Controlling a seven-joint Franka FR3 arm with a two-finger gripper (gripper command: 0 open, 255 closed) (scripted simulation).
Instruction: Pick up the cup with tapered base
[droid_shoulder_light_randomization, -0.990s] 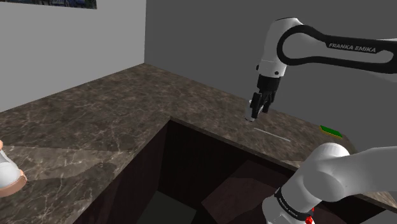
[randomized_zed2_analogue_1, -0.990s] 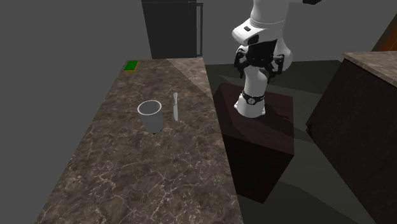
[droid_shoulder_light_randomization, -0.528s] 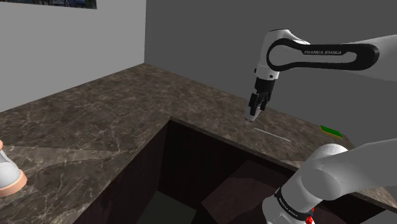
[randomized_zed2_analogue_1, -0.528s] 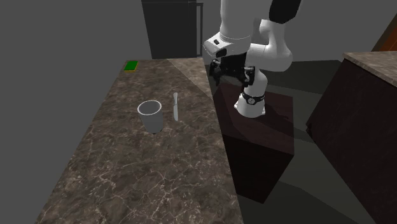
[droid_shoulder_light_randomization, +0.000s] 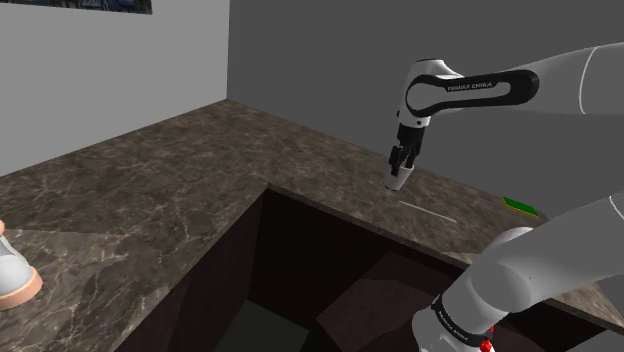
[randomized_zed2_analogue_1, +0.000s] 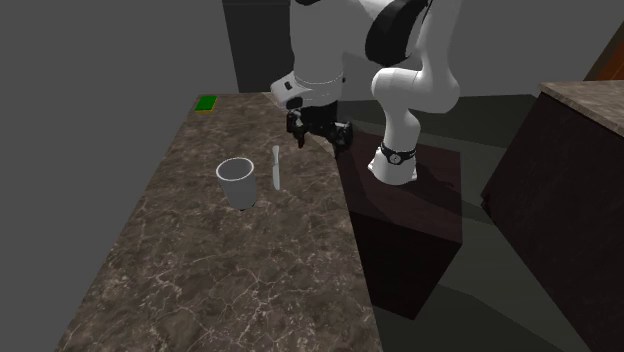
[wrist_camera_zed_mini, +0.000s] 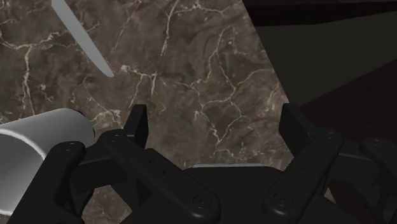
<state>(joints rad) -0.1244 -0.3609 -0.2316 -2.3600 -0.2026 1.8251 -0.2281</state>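
Note:
A pale grey cup (randomized_zed2_analogue_1: 237, 182) with a narrower base stands upright on the brown marble counter (randomized_zed2_analogue_1: 230, 290), beside a white knife (randomized_zed2_analogue_1: 275, 166). My black gripper (randomized_zed2_analogue_1: 318, 138) hangs above the counter's edge, near the cup and the knife, apart from both. In the wrist view its fingers (wrist_camera_zed_mini: 137, 122) stand wide open around bare marble. There the cup (wrist_camera_zed_mini: 35, 143) lies outside one finger and the knife (wrist_camera_zed_mini: 83, 38) lies farther ahead. In the shoulder view the gripper (droid_shoulder_light_randomization: 399, 168) partly covers the cup (droid_shoulder_light_randomization: 394, 181), with the knife (droid_shoulder_light_randomization: 425, 210) nearer the camera.
A small green pad (randomized_zed2_analogue_1: 206, 103) lies at the counter's far end, by a dark tall cabinet (randomized_zed2_analogue_1: 270, 45). The dark stand (randomized_zed2_analogue_1: 405, 215) sits beside the counter across a narrow gap. A white and pink object (droid_shoulder_light_randomization: 12, 275) rests at the shoulder view's left edge.
The arm has swung from above the stand across to the counter, carrying the gripper towards the knife and cup. The fingers stayed open; the cup and knife have not moved.

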